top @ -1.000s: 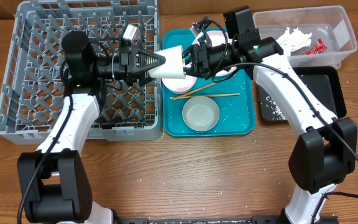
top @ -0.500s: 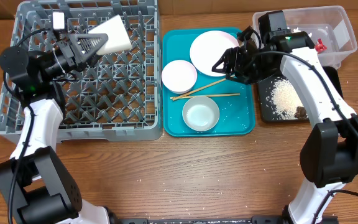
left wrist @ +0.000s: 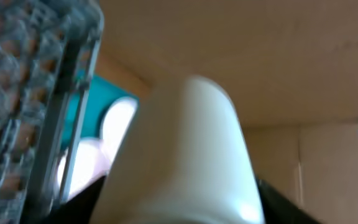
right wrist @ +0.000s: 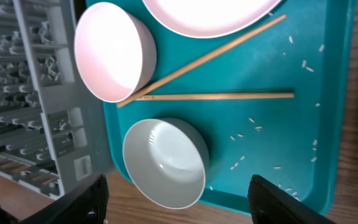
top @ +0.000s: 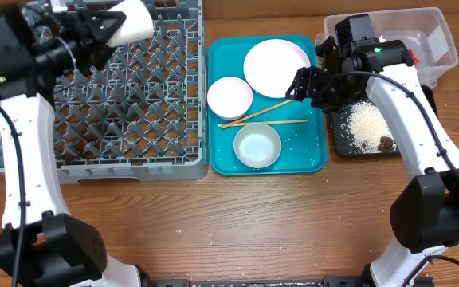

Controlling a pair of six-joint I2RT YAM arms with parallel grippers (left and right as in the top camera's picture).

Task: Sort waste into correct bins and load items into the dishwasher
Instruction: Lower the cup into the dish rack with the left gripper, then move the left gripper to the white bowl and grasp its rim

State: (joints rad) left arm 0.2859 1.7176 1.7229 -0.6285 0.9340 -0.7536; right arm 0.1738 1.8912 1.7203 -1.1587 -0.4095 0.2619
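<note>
My left gripper [top: 106,28] is shut on the small white cup [top: 134,17] and holds it over the back part of the grey dish rack [top: 22,151]; the cup fills the left wrist view [left wrist: 185,155]. My right gripper [top: 297,84] is open and empty above the teal tray [top: 313,155]. On the tray lie the white-pinkish plate [top: 276,67], a pinkish bowl [top: 229,97], a white bowl [top: 256,147] and two wooden chopsticks [top: 265,118]. In the right wrist view the bowls [right wrist: 114,53] [right wrist: 163,162] and chopsticks [right wrist: 216,96] show between my fingers.
The black tray [top: 421,112] at the right holds rice [top: 366,123] and a brown lump [top: 385,144]. The clear tub [top: 441,48] stands behind it, partly hidden by my right arm. Rice grains [right wrist: 253,124] are scattered on the teal tray.
My left gripper carried the white cup from above the teal tray leftward and back over the rack. My right gripper let go of the cup and drew back to the right.
</note>
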